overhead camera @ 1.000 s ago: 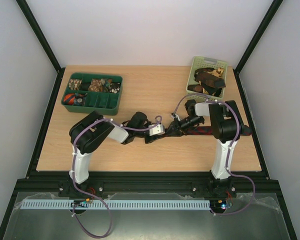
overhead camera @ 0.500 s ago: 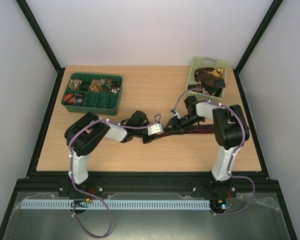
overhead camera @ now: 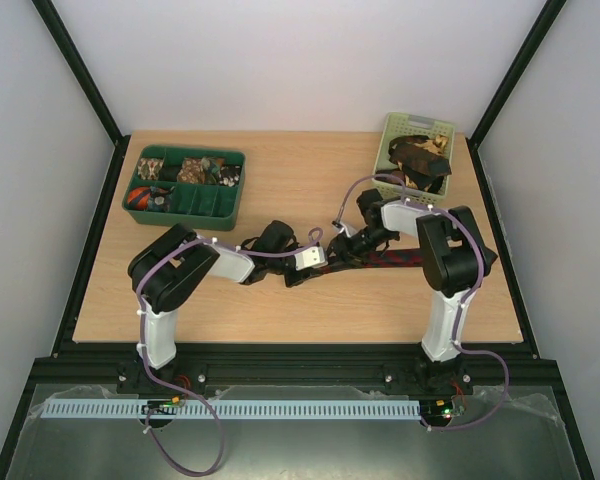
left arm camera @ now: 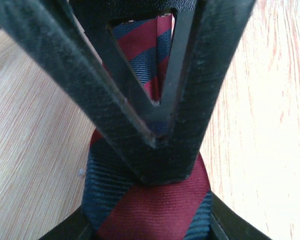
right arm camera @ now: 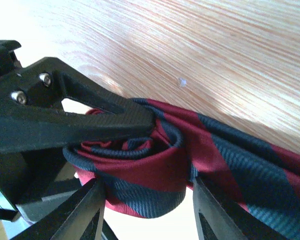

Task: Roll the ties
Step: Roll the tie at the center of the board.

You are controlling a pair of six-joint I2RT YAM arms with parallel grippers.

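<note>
The dark red tie with navy diagonal stripes lies on the table at centre right, its left end wound into a roll. My two grippers meet at that roll. My right gripper has its fingers on both sides of the roll and touching it. My left gripper comes from the left. In the right wrist view one of its fingers lies across the roll's top. In the left wrist view the tie fills the gap between its jaws. The unrolled length trails right.
A dark green divided tray at the back left holds rolled ties. A pale green basket at the back right holds several loose dark ties. Both forearms cross the table's middle.
My right gripper has moved left and slightly back along the tie, and less flat tie shows at the right. My left arm's elbow has shifted a little left. Both stay at the roll.
</note>
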